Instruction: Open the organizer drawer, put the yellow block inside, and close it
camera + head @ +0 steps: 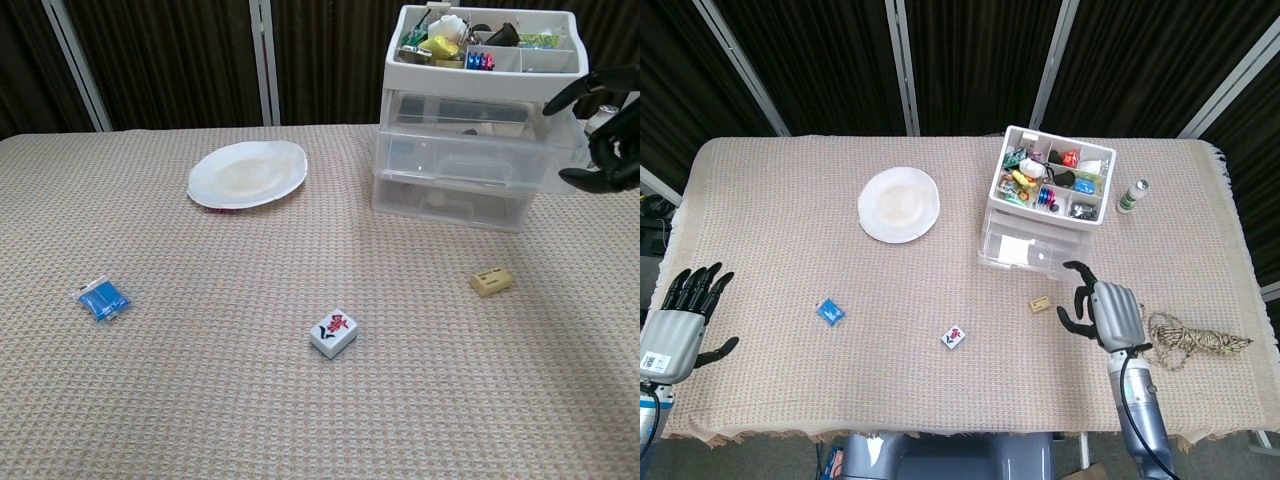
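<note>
The clear plastic organizer stands at the back right, with a white tray of small items on top. One of its drawers is pulled out toward the front. The small yellow block lies on the cloth just in front of it. My right hand hovers to the right of the block, clear of the drawer, fingers apart and holding nothing. At the table's front left corner my left hand is spread and empty; the chest view does not show it.
A white plate sits left of the organizer. A blue packet and a mahjong tile lie on the cloth. A rope bundle is beside my right hand, a small bottle right of the organizer.
</note>
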`<state>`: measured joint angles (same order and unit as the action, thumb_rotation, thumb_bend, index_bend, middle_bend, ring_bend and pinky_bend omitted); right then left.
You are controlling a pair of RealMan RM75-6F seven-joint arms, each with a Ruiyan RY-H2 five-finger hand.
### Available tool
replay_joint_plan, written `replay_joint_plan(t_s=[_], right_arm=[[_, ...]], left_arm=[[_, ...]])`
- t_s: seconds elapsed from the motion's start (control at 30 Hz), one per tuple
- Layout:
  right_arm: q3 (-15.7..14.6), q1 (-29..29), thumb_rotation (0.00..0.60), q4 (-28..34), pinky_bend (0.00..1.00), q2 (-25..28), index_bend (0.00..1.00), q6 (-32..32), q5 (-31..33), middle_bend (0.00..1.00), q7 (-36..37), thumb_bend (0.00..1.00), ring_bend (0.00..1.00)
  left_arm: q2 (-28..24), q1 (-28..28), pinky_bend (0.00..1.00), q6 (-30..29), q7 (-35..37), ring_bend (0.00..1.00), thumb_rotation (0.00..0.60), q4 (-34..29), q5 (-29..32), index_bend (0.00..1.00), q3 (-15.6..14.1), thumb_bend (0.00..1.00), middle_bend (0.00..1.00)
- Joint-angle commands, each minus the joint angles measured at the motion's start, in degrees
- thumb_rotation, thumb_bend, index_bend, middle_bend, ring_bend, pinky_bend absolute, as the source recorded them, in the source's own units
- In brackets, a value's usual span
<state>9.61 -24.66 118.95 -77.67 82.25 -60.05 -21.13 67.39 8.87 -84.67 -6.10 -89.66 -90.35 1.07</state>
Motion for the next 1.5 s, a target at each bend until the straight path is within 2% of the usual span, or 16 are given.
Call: replay_joint_plan(t_s=[0.03,0.17,0.3,0.57,0.77,1.07,1.2,1.5], right_arm=[[-5.62,2.17,0.600,0.69,0.65,2.94,0.26,-1.39,-6.85,0.76,0.89,0.25,0.77],[-9.67,3.62,0.600,-3.74,0.65,2.83,0.27,-2.48,-13.17,0.76,2.47,0.24,0.77],[-10.36,4.06,0.600,-9.39,0.65,0.05,0.28,-4.13,-13.51,0.76,3.19,0.24,0.77],[-8.72,3.77,0.600,-21.60,0.65,-7.78,0.30,-5.66,-13.53,0.80,2.23,0.24,0.80],[-6.70,2.85,0.600,-29.04,0.65,-12.42,0.30,-5.43,-14.41,0.87,-0.12,0.16,0.87],[-4.30,1.51,0.600,-34.33,0.65,-16.16,0.26,-7.33,-12.27,0.88,-4.53,0.18,0.87],[-3.99,1.41,0.600,-35.64,0.65,-16.82,0.24,-8.35,-10.87,0.88,-6.03,0.21,0.87],[-3.14,1.32,0.600,-36.42,0.65,-17.21,0.24,-9.72,-8.91,0.88,-7.53,0.22,0.87]], left_arm=[[0.03,-0.03,0.00,-0.03,0.03,0.00,0.600,-0.17,0.14,0.07,0.06,0.21,0.00],[0.04,-0.07,0.00,-0.03,-0.04,0.00,0.600,-0.39,0.32,0.07,0.15,0.21,0.00],[0.05,-0.11,0.00,-0.06,-0.02,0.00,0.600,-0.39,0.36,0.07,0.17,0.21,0.00],[-0.09,-0.03,0.00,0.09,0.56,0.00,0.600,-0.38,0.27,0.07,0.14,0.22,0.00],[-0.16,-0.05,0.00,-0.02,1.13,0.00,0.600,-0.30,0.20,0.07,0.17,0.22,0.00],[-0.24,-0.03,0.00,0.06,1.36,0.00,0.600,-0.37,0.20,0.07,0.15,0.22,0.00],[-0.25,-0.01,0.00,0.19,1.41,0.00,0.600,-0.38,0.29,0.07,0.15,0.22,0.00],[-0.29,0.04,0.00,0.42,1.27,0.00,0.600,-0.51,0.46,0.07,0.16,0.22,0.00]])
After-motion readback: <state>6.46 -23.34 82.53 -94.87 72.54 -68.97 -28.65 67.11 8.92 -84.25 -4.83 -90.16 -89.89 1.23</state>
